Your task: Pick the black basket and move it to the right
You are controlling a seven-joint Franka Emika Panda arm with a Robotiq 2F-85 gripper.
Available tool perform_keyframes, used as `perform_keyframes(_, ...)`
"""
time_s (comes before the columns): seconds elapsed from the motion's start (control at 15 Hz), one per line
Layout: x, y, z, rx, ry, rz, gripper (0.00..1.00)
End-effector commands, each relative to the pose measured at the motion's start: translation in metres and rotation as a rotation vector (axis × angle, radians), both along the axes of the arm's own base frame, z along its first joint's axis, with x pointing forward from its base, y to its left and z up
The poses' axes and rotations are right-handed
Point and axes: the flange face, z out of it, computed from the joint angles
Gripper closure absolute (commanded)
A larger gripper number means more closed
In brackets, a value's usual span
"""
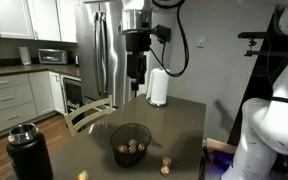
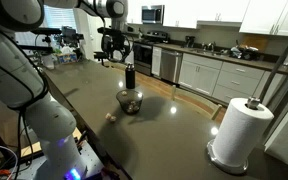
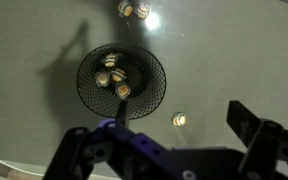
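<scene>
Wrist view shows the pincer (image 3: 169,150) released and empty, well above the black basket (image 3: 152,85) standing mid-way across the bench (image 3: 244,50), where gripping one side of its thin mesh rim could tilt it and spill its small round pieces (image 3: 109,75).

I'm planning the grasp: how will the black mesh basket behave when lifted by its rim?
Probably light: the black basket is thin see-through wire mesh. Its rim may flex a little under a pinch. The small round pieces lying loose inside would likely roll or spill if it tilts.
</scene>
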Motion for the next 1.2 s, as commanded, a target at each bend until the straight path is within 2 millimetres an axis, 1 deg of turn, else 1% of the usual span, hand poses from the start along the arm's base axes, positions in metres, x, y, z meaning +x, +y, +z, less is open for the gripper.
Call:
perform_keyframes(0.0, 0.0, 0.0, 0.001, 0.0, 0.001, 0.0, 0.0)
perform_keyframes(0.13, 0.003, -0.002, -0.002, -0.003, 0.0, -0.001, 0.0)
perform_keyframes(0.33, 0.015, -0.014, -0.014, -0.013, -0.008, -0.014, 0.0)
perform_keyframes(0.87, 0.059, -0.068, -0.055, 0.016, 0.007, -0.068, 0.0)
perform_keyframes(1.13, 0.07, -0.096, -0.088, 0.027, 0.073, -0.073, 0.0)
